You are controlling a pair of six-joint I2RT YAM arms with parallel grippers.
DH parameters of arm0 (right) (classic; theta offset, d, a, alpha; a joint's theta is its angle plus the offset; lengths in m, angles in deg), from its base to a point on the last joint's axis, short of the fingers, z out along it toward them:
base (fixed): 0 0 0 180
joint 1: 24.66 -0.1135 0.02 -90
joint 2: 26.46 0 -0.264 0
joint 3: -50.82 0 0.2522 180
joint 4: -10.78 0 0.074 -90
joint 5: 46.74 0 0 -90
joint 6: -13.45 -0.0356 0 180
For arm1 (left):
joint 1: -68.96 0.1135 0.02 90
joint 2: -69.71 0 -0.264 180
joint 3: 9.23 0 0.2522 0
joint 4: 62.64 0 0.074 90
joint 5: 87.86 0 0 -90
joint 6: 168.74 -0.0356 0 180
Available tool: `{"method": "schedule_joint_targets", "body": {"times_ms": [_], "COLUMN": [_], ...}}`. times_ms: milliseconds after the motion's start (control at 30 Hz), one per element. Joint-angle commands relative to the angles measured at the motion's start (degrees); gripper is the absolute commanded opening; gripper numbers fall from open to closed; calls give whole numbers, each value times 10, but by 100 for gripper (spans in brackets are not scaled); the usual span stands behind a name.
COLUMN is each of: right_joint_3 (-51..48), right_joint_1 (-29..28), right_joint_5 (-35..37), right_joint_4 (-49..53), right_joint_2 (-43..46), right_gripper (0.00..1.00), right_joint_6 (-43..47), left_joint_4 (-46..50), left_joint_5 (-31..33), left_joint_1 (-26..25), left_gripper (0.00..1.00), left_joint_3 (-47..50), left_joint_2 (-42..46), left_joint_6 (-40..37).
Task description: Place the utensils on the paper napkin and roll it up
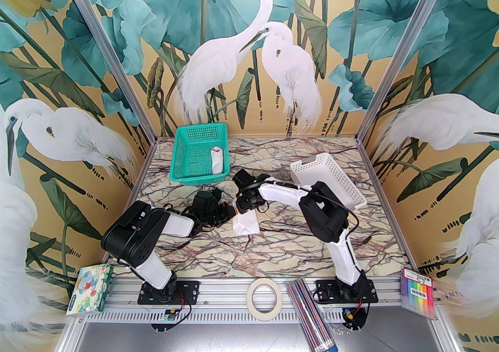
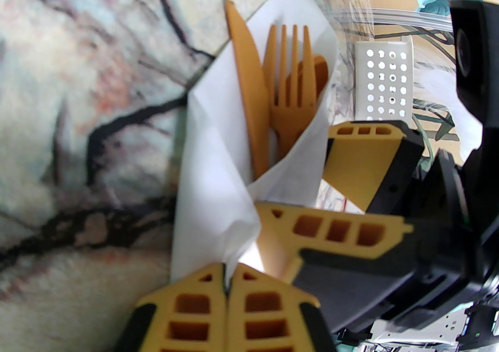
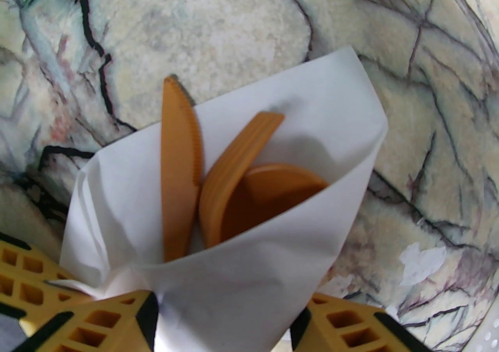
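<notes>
Bundle state: thin white paper napkin (image 1: 245, 223) (image 2: 210, 171) (image 3: 253, 284) is wrapped as a loose cone around three slim orange-brown utensils. It sits at the centre of the marble-patterned table (image 1: 273, 257), between the two grippers. In the left wrist view the flat serrated knife (image 2: 245, 101) (image 3: 181, 171), four-tined fork (image 2: 290, 101) and round-bowled spoon (image 2: 321, 69) (image 3: 273, 194) stick out of the open mouth toward 12 o'clock. Handles are hidden in paper toward 6 o'clock.

Left gripper (image 1: 230, 216) (image 2: 226, 270), at 9 o'clock of the bundle in the top view: clenched flat on a fold of paper at the side edge.

Right gripper (image 1: 249, 206) (image 2: 343, 198) (image 3: 230, 315), at 12 o'clock of the bundle: jaws part-spread astride the cone, paper against both. Whether they press, cannot tell.

Handling, judged:
- Bundle is light.
- Paper is soft, tears easily and would spring open if let go; the overlapping flap looks unsecured.
- Utensils are stiff and smooth, likely to slide out if the mouth tips down.
- Best hold is across the narrow half, where the handles back the paper, pressing the flap onto that stiff core.
- Avoid the hollow mouth, which would crush.
</notes>
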Motion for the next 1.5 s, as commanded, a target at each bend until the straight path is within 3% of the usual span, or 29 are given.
{"method": "schedule_joint_targets", "body": {"times_ms": [0,200,400,933,1067,1300,1467], "right_joint_3": [-10,-104,-236,-329,-345,-379,-377], "right_joint_1": [15,57,107,74,67,65,56], "right_joint_5": [-58,-164,-266,-273,-288,-318,-330], "right_joint_4": [5,-65,-148,-190,-197,-238,-252], "right_joint_2": [43,134,196,211,220,244,229], "right_gripper": [67,70,62,46,32,17,13], "right_joint_6": [-6,-3,-22,-57,-67,-91,-98], "left_joint_4": [45,68,95,108,108,108,105], "left_joint_5": [27,37,46,50,50,51,51], "left_joint_1": [-4,-4,-4,-4,-4,-4,-4], "left_gripper": [5,4,4,4,4,4,4], "left_joint_3": [-6,-10,-16,-22,-22,-20,-19], "left_joint_2": [-8,-2,10,16,18,18,19], "left_joint_6": [-14,-26,-38,-45,-46,-46,-45]}}
